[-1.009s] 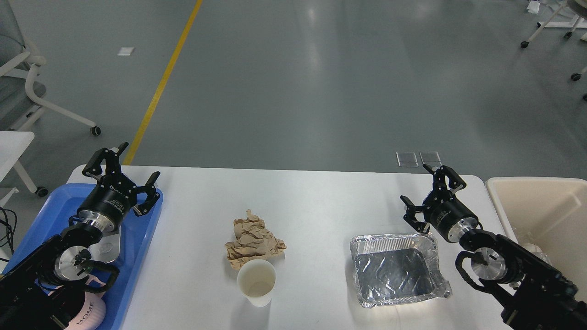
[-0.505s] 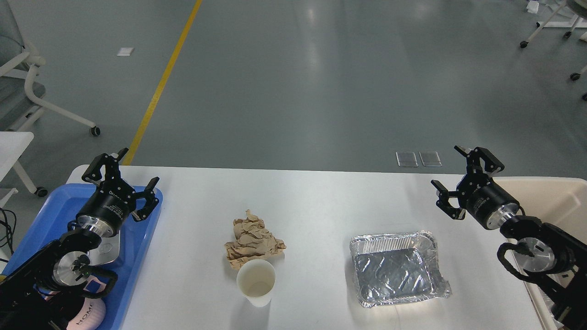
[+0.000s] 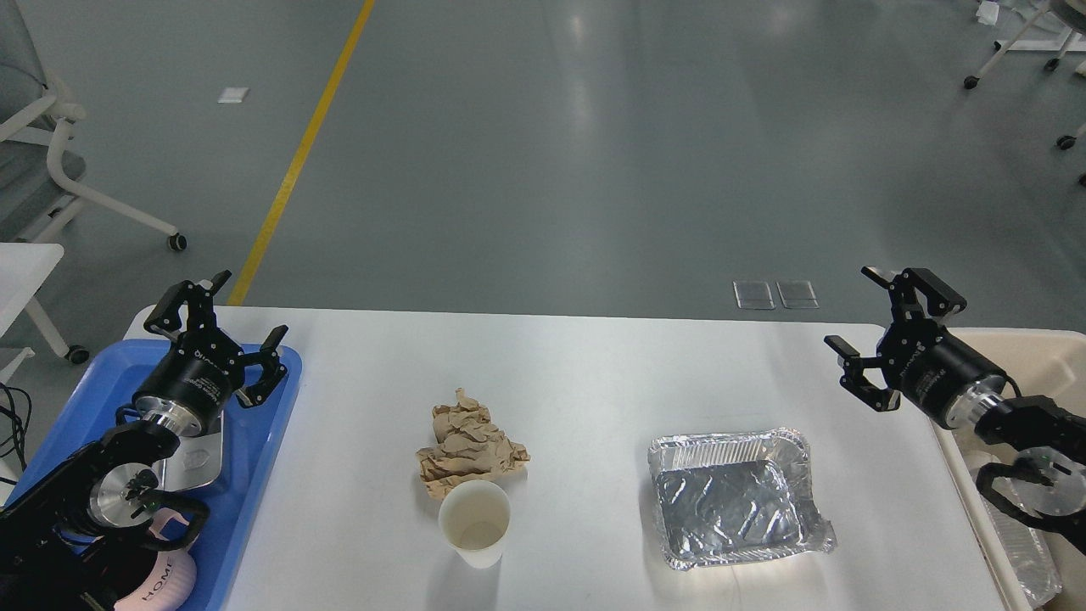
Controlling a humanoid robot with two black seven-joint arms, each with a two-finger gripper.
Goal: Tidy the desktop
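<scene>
The white desktop (image 3: 594,373) carries a crumpled brown paper wad (image 3: 467,445), a white paper cup (image 3: 475,523) standing just in front of it, and an empty foil tray (image 3: 734,498) to the right. My left gripper (image 3: 216,327) is open and empty above the far end of the blue tray (image 3: 263,441). My right gripper (image 3: 887,327) is open and empty above the desktop's far right corner, beside the cream bin (image 3: 1031,356).
The blue tray at the left holds a silver flat item (image 3: 197,454) and a pink object marked HOME (image 3: 165,581). The cream bin at the right holds a clear plastic item (image 3: 1027,556). Chairs stand on the grey floor beyond.
My right gripper has moved right and away from the foil tray to the bin's edge. My left gripper has drifted slightly left. Both stay open.
</scene>
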